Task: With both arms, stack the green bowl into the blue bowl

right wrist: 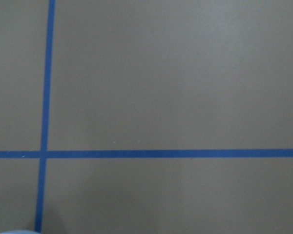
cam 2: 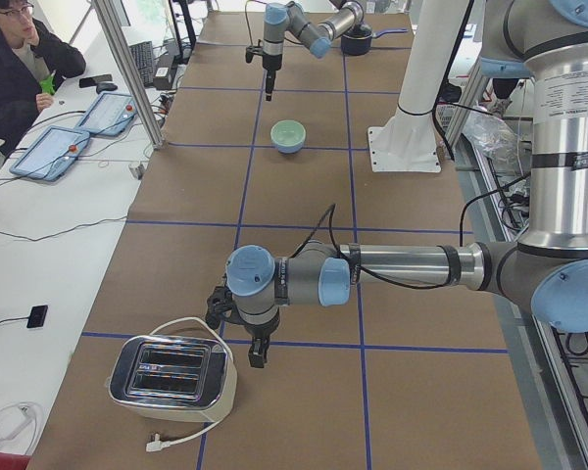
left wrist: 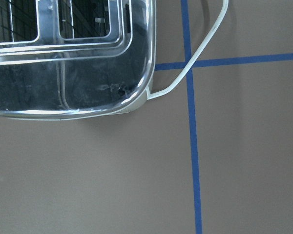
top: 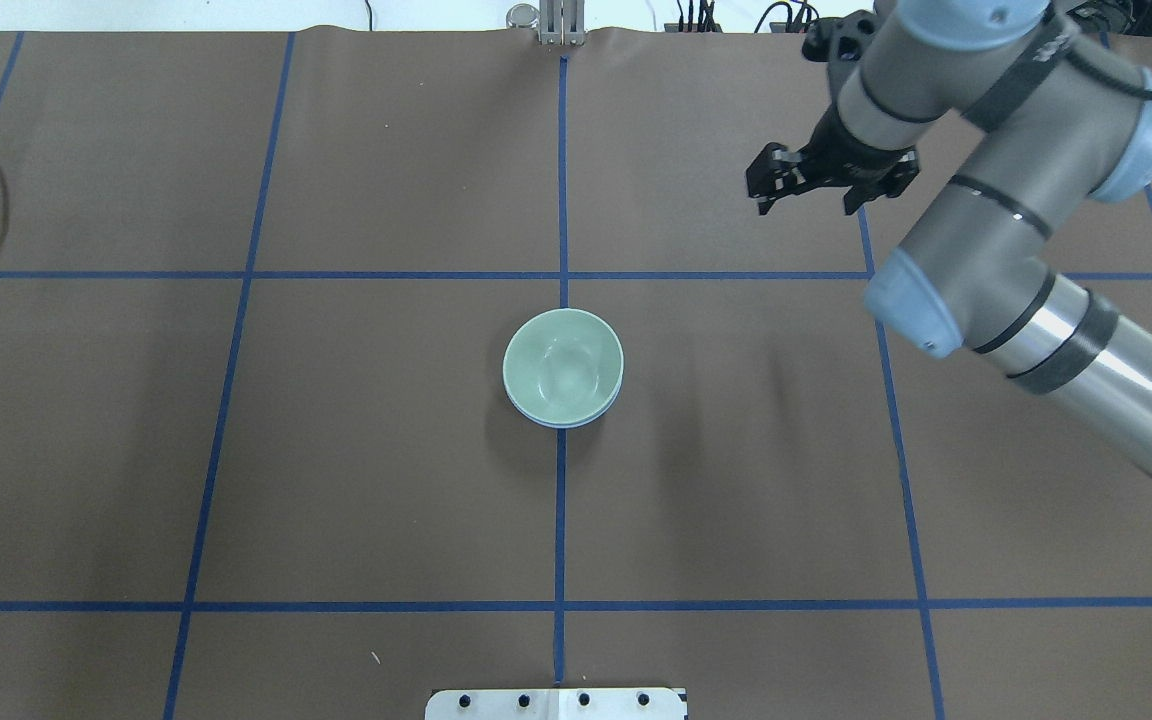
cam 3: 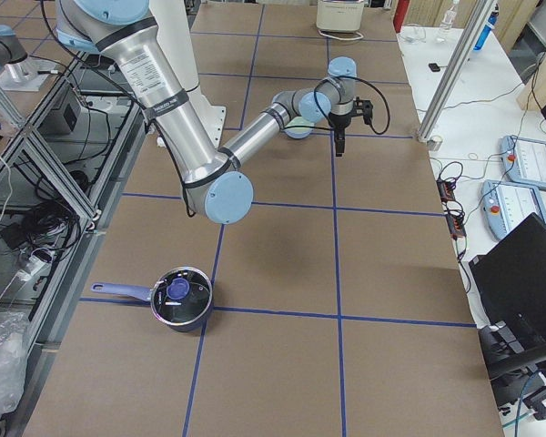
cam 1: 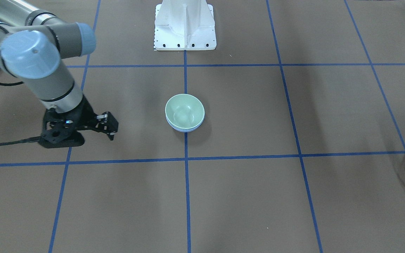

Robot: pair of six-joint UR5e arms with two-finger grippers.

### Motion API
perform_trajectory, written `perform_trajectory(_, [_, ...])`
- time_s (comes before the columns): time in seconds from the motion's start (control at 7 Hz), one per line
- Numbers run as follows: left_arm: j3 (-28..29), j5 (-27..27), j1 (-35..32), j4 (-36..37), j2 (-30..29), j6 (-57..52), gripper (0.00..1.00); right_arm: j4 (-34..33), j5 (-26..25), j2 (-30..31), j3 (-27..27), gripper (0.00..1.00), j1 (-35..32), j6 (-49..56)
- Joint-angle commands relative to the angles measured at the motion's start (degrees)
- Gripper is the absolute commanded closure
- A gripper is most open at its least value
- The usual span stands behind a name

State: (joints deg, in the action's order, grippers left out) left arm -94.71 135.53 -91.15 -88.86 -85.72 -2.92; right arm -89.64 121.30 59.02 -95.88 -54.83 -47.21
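Observation:
The green bowl sits nested inside the blue bowl at the table's middle, upright. In the overhead view the green bowl hides all but a thin lower rim of the blue bowl. My right gripper hangs above the table well away from the bowls, to the far right, fingers apart and empty. My left gripper shows only in the exterior left view, beside the toaster and far from the bowls. I cannot tell whether it is open or shut.
A chrome toaster with a white cord stands by the left gripper. A dark pot with a lid sits at the right end. The white pedestal base stands behind the bowls. An operator sits at a side desk.

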Motion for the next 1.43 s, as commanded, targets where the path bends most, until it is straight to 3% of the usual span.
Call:
perform_trajectory(0.0, [-1.2,1.8,0.0,0.3,-0.2,2.8,0.02,-0.9,6.4,6.7,1.0,0.00,-12.7,17.0])
perform_trajectory(0.43, [-1.4,1.6,0.1,0.0,-1.0,2.7,0.02,-1.2,10.5,18.1,1.0,0.00,-26.3,35.5])
perform_trajectory(0.71, [-4.4,2.3,-0.1,-0.9,1.1,1.8,0.02,-0.3,15.4,28.0,0.4,0.00,-35.0,39.1])
perform_trajectory(1.0, [-4.6,2.3,-0.2,-1.3,1.2,1.7,0.02,-0.3,14.1,33.8,-2.0,0.00,-37.1,41.2])
perform_trajectory(1.29, [-4.6,1.7,-0.3,-1.2,1.6,1.7,0.02,-0.3,12.3,34.7,-2.6,0.00,-37.1,41.7])
